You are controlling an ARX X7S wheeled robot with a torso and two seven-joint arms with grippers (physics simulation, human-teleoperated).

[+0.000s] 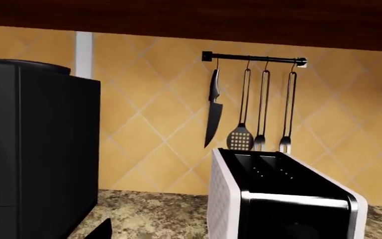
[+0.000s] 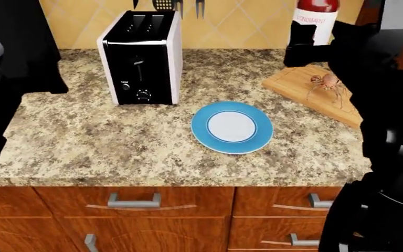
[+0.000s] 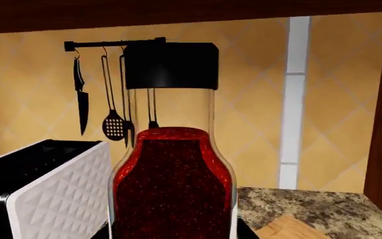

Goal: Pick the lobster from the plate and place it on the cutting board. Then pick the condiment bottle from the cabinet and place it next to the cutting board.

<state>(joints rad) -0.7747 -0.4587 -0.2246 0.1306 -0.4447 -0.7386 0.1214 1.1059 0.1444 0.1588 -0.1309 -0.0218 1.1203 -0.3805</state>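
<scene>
The lobster (image 2: pixel 327 82) lies on the cutting board (image 2: pixel 296 83) at the counter's right. The blue-rimmed plate (image 2: pixel 232 127) sits empty in the middle of the counter. My right gripper (image 2: pixel 306 46) is shut on the condiment bottle (image 2: pixel 316 11) and holds it upright in the air, over the board's far left corner. In the right wrist view the bottle (image 3: pixel 172 184) fills the centre, dark red with a black cap, between my fingertips (image 3: pixel 106 232). My left gripper (image 1: pixel 191 235) is open and empty, above the counter, facing the toaster (image 1: pixel 277 199).
A black and white toaster (image 2: pixel 142 58) stands at the back left of the plate. A black coffee machine (image 1: pixel 32 149) stands to its left. A rail with a knife and utensils (image 1: pixel 254 59) hangs on the tiled wall. Drawers (image 2: pixel 135 202) lie below the counter edge.
</scene>
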